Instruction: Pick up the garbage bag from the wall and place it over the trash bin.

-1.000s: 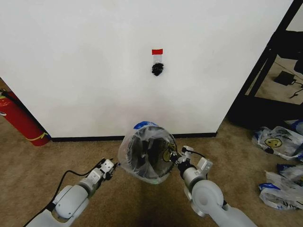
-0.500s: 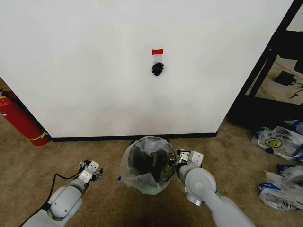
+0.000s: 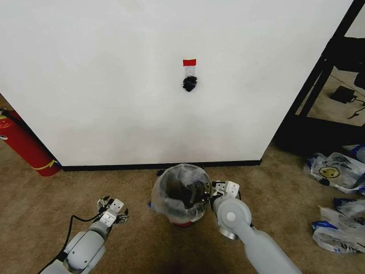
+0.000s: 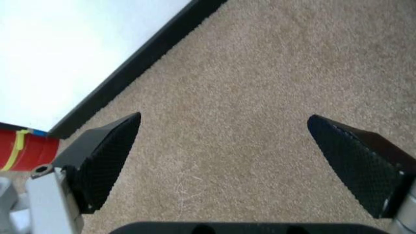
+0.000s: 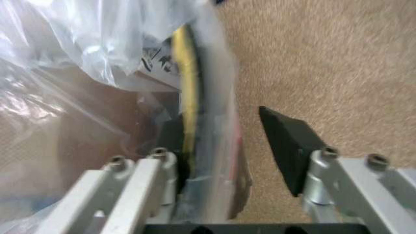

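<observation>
The garbage bag [image 3: 181,173], thin translucent white plastic, is stretched over the mouth of the trash bin [image 3: 182,223], which stands upright on the carpet in front of the wall [image 3: 114,85]. My right gripper [image 3: 209,193] is at the bin's right rim. In the right wrist view this gripper [image 5: 224,141] is open, with the bag's yellow-printed edge [image 5: 190,97] hanging between its fingers against one pad. My left gripper [image 3: 112,204] is open over bare carpet to the left of the bin, apart from it, with nothing between its pads [image 4: 107,156].
A bare black hook [image 3: 190,84] sits under a red tape strip [image 3: 189,62] on the wall. A red fire extinguisher [image 3: 25,145] leans at far left. Lumpy smiley bags [image 3: 333,171] lie at right beside a black rack [image 3: 322,85]. A black baseboard [image 4: 130,63] runs along the wall.
The bagged bin has come down from a tilted, raised pose to stand upright on the floor. My left gripper has let go and drawn back to the left. My right gripper stays at the rim.
</observation>
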Robot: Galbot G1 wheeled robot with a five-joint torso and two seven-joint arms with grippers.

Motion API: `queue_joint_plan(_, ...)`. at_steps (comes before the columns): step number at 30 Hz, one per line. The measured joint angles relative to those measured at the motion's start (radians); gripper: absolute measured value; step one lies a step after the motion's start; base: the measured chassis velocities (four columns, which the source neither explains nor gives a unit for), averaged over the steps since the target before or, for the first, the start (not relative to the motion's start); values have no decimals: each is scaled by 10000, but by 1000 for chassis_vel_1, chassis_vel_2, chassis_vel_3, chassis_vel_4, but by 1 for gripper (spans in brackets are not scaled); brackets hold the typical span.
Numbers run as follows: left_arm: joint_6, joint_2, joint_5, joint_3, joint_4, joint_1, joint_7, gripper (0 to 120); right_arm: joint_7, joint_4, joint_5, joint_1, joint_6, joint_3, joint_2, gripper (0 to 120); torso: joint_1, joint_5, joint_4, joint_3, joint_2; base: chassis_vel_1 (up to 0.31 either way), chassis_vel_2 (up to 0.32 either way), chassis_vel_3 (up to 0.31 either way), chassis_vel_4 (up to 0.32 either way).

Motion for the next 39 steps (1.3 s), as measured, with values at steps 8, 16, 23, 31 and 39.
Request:
queue_joint_plan(8,-861,-73,-143,-327,-55,106,-279,100,-432,2153,-573,-795,230,143,-965,65,0,0,-1,0,0,0,0,0,0)
queue_joint_plan(16,-3279,-2152,-2319,-1322,-1900,69,-840,100,-5773,2826,-6604,-2668,5578,687,-2232,94,-1,0,-4,-2,1,0,0,0,0)
queue_joint_plan(23,-5744,-4042,-2622,-2880,-3183,260,769,100,-6950,1430,-10908,-4222,8353,1658,-1236,100,-1,3,0,-2,1,0,0,0,0)
queue_joint_plan(31,-6390,-4474,-2830,-3383,-2832,841,1180,100,-6417,1532,-12931,-5159,8085,3386,-135,100,-1,-1,0,0,0,0,0,0,0)
queue_joint_plan(39,-5964,-4674,-2946,-3520,-3106,874,1252,100,-6889,2503,-11872,-6387,7566,5582,548,100,-1,0,-4,-1,1,0,0,0,0)
